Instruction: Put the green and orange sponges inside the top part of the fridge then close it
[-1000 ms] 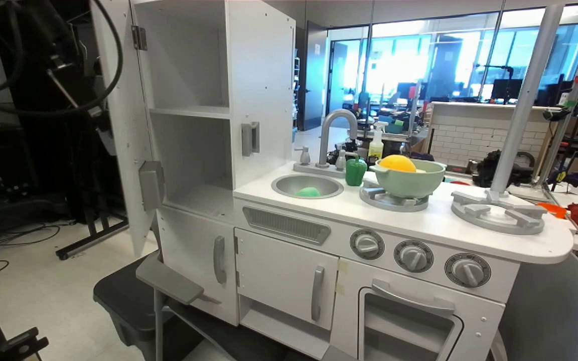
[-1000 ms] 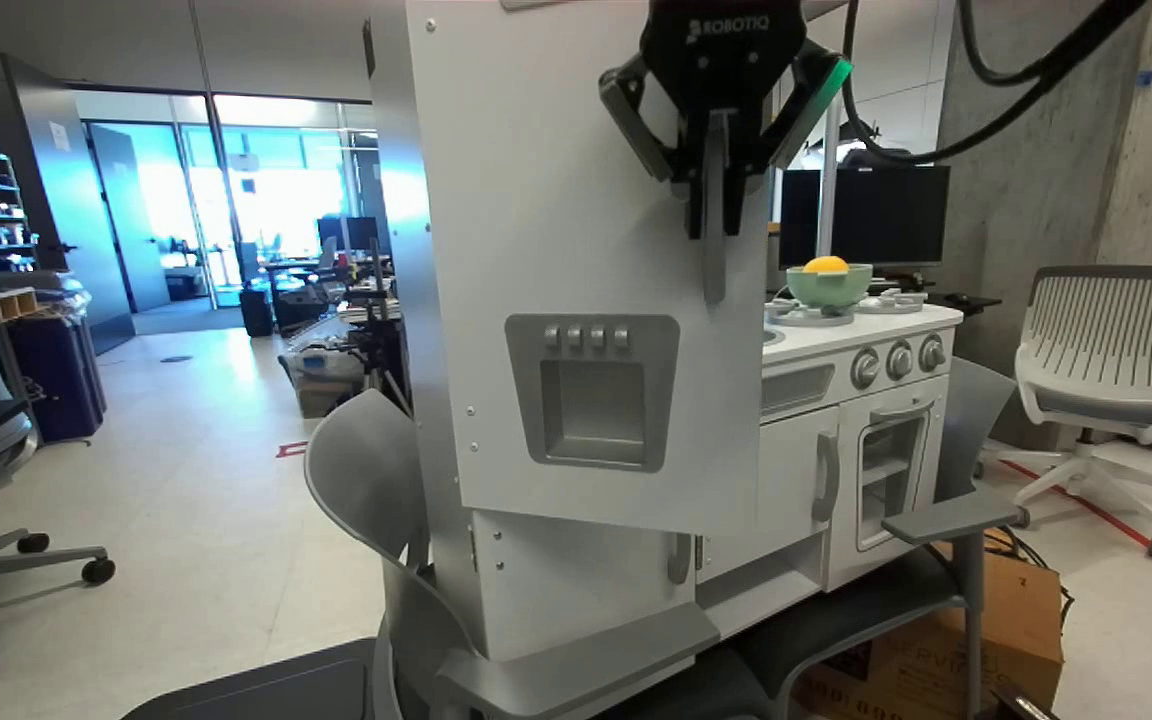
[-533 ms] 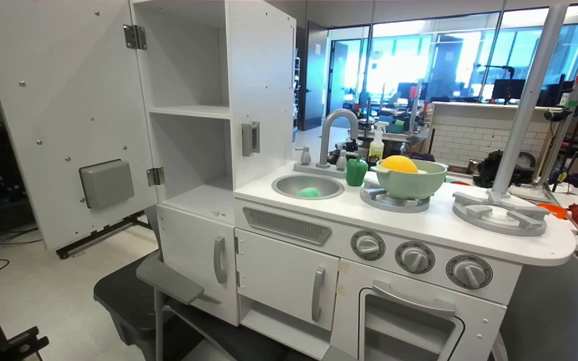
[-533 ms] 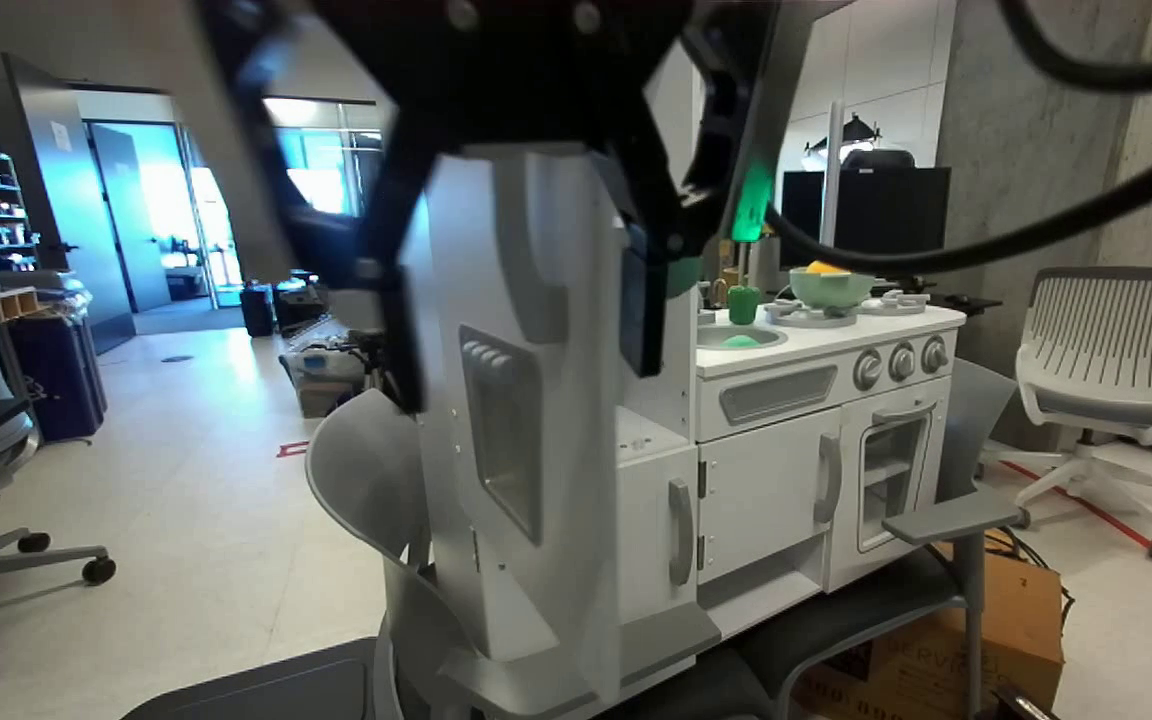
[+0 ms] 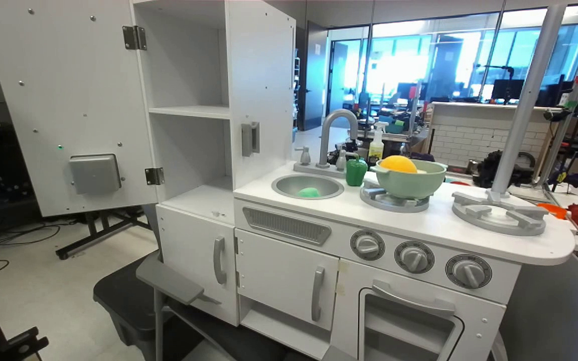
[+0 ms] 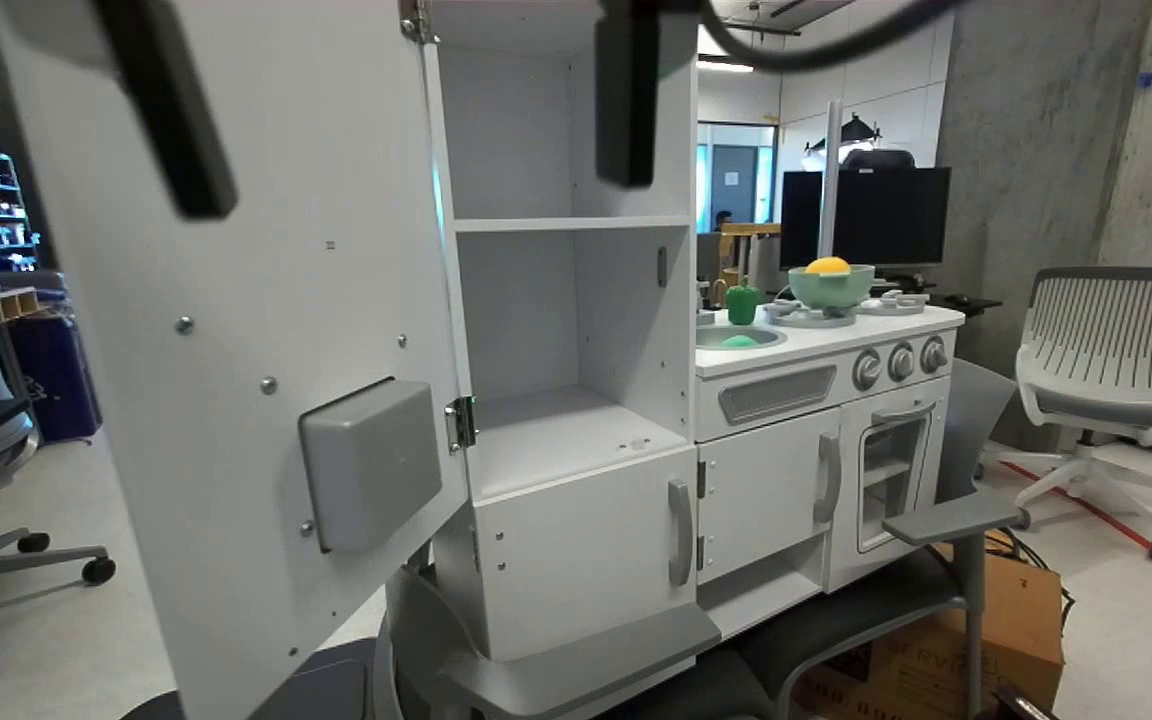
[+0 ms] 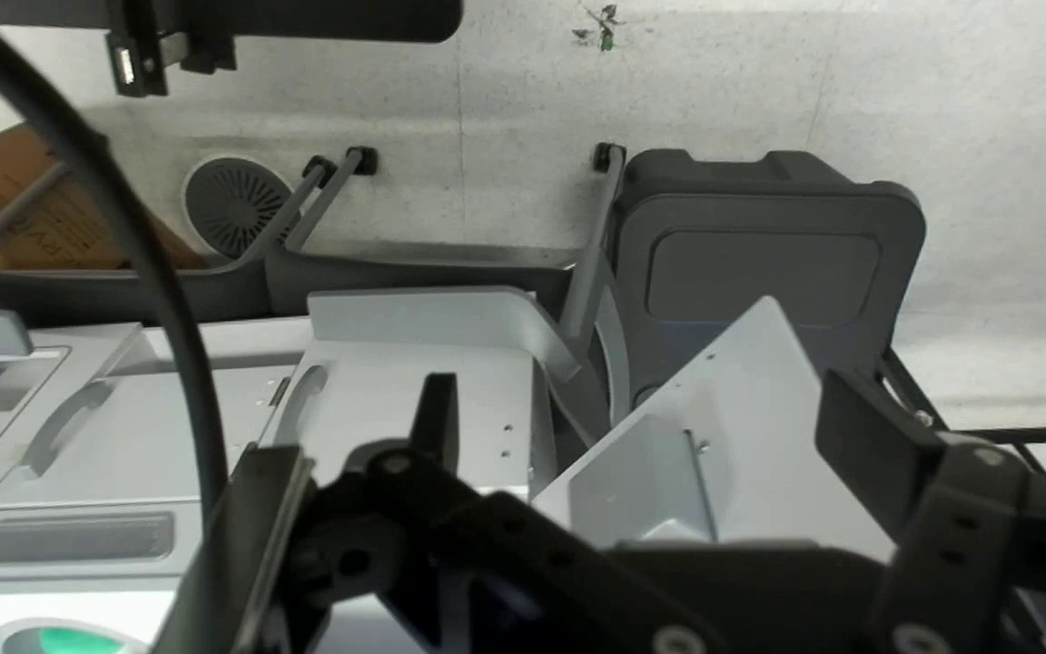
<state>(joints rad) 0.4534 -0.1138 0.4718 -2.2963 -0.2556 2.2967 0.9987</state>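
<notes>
White boards make up the toy fridge (image 5: 264,65), whose upper door (image 6: 266,280) stands swung wide, a grey box (image 6: 386,465) fixed on its inner face. From where I stand I see a shelf (image 5: 191,111) splitting the inside into an upper compartment (image 5: 188,60) and a lower compartment (image 5: 193,155). High up, the black gripper (image 6: 414,185) hangs with its two fingers (image 6: 626,110) spread far apart, one seen against the door, one against the upper compartment; whether they touch anything, I can't tell. Over on the counter (image 5: 434,218), a pale green lump (image 5: 309,192) lies in the grey sink (image 5: 285,186), and a yellow-orange rounded piece (image 5: 398,164) sits in a green bowl (image 5: 414,184) on a burner (image 5: 394,204). Whether either is a sponge, I can't make out. A green pepper (image 5: 356,171) stands just beside the sink.
</notes>
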